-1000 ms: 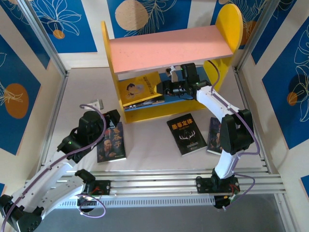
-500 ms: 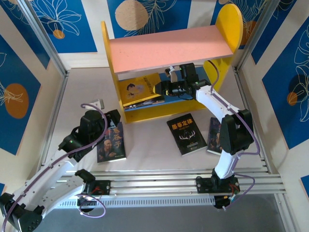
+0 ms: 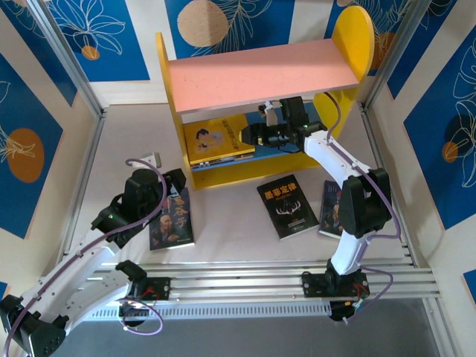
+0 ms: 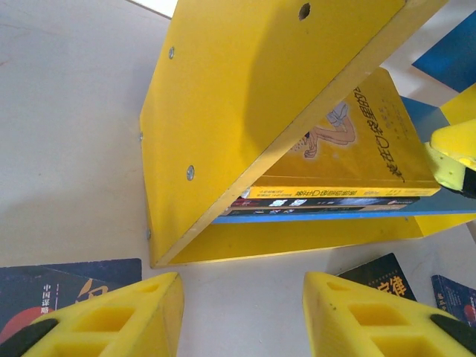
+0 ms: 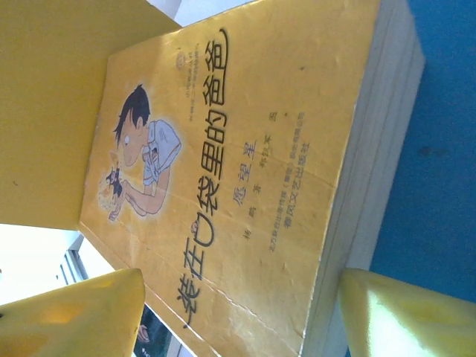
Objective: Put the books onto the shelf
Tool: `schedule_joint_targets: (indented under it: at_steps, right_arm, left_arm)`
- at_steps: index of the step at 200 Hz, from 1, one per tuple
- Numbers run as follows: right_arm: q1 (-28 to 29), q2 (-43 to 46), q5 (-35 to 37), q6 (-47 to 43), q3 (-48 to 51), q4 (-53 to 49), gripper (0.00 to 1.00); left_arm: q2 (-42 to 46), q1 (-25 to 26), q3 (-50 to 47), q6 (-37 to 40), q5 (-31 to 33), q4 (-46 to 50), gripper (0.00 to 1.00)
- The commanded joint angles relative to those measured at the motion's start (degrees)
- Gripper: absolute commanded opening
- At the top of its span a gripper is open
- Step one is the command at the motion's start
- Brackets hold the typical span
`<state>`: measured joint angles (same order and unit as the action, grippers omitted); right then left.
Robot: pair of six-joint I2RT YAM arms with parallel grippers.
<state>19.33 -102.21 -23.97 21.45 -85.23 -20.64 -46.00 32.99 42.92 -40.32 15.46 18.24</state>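
**Colleague:** Pale table [image 3: 238, 234], blue leaf panels around it. How many books are on the shelf [image 3: 260, 74]?

**Me:** I count three, flat on its blue lower board: the yellow book [image 3: 216, 135] lies atop two black books [image 4: 335, 201]. Three lie on the table: the antler book [image 3: 288, 207], the left portrait book [image 3: 172, 223] and the right portrait book [image 3: 329, 212]. My right fingers [image 5: 82, 312] stand apart at the yellow book's corner. My left fingers [image 4: 111, 320] are spread and empty over the left portrait book's edge.

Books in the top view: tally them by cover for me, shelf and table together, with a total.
Yellow cartoon-cover book, on the shelf: 1
Black-spined books, under the yellow one: 2
Black antlers book, on the table: 1
Dark portrait books, on the table, left and right: 2
Total: 6
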Motion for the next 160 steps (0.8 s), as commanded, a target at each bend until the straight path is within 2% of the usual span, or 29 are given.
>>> schedule_joint_targets:
  at_steps: [1,160]
  right_arm:
    - [-0.4,1.9,0.1,-1.2,-1.3,-0.2,0.69]
    - [-0.1,2.0,-1.1,-1.4,-0.9,0.1,0.63]
  left_arm:
    - [-0.2,-0.7,0.4,0.9,-0.4,-0.8,0.47]
    - [0.3,-0.8,-0.1,0.6,-0.6,-0.7,0.47]
